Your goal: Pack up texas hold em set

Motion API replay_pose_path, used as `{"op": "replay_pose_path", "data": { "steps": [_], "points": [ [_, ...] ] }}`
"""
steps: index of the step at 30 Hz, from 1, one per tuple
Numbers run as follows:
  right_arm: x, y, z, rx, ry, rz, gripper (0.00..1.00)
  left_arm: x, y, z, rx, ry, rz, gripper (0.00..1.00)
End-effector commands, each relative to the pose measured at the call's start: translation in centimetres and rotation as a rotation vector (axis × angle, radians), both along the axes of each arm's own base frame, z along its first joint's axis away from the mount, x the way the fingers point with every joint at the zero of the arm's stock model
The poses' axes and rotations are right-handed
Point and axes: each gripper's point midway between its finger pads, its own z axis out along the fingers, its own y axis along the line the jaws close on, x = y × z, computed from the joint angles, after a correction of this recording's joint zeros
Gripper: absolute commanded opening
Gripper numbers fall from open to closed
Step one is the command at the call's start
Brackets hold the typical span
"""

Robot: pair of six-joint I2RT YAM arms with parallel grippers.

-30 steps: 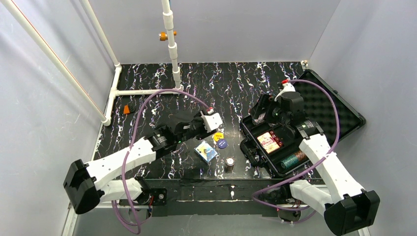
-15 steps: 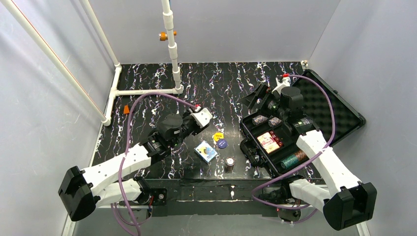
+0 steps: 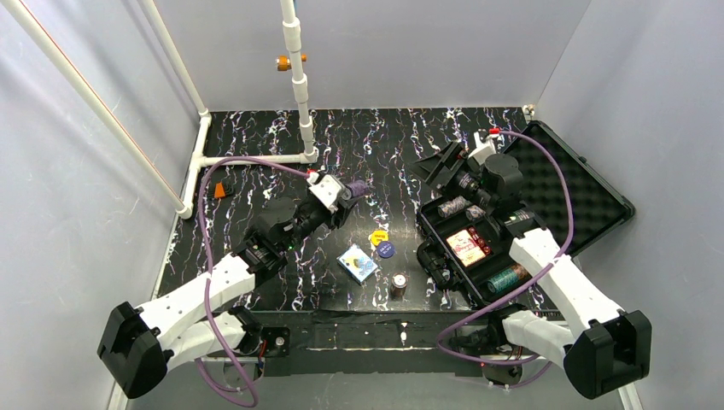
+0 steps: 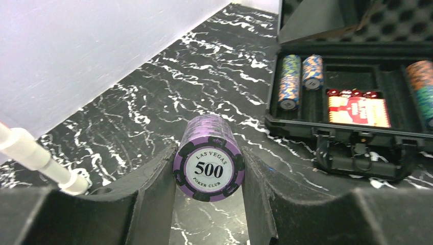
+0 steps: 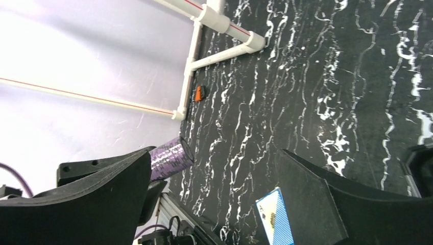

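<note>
Moved: left gripper [image 3: 340, 198] up-left, clamped on purple cylindrical poker-chip stack [image 4: 208, 166] for casing | right gripper [image 5: 214, 153] spread, empty, by black foam-lined plastic case [image 3: 580, 192].

The left arm [image 3: 213, 282] reaches forward from its base. The left gripper [image 3: 348, 195] clamps a purple chip stack [image 4: 208, 166] between its two fingers, with the stack's face toward the wrist. The right arm [image 3: 555, 273] is folded at the elbow. The right gripper [image 3: 440, 166] has its jaws spread wide.
</note>
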Motion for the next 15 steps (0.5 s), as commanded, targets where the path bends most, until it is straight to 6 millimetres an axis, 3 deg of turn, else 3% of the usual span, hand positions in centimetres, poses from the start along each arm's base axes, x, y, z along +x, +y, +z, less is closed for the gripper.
{"op": "replay_pose_path", "data": {
  "steps": [1, 6, 10, 12, 15],
  "points": [
    [-0.2, 1.9, 3.0, 0.091, -0.096, 0.049, 0.99, -1.4, -0.6, 5.9, -0.206, -0.09, -0.104, 0.0],
    [-1.0, 3.8, 3.9, 0.085, -0.177, 0.111, 0.98, -1.5, -0.9, 6.2, -0.249, -0.053, -0.144, 0.0],
    [-2.3, 4.6, 4.4, -0.037, -0.347, 0.252, 0.99, -4.9, -3.3, 6.6, -0.305, 0.061, -0.397, 0.0],
    [-2.8, 3.3, 3.2, -0.289, -0.432, 0.307, 0.98, -4.5, -4.0, 5.9, -0.295, 0.139, -0.407, 0.0],
    [-4.7, 4.3, 1.8, -0.33, -0.529, 0.472, 0.94, -5.9, -5.4, 5.4, -0.276, 0.226, -0.532, 0.0]
  ]
}}
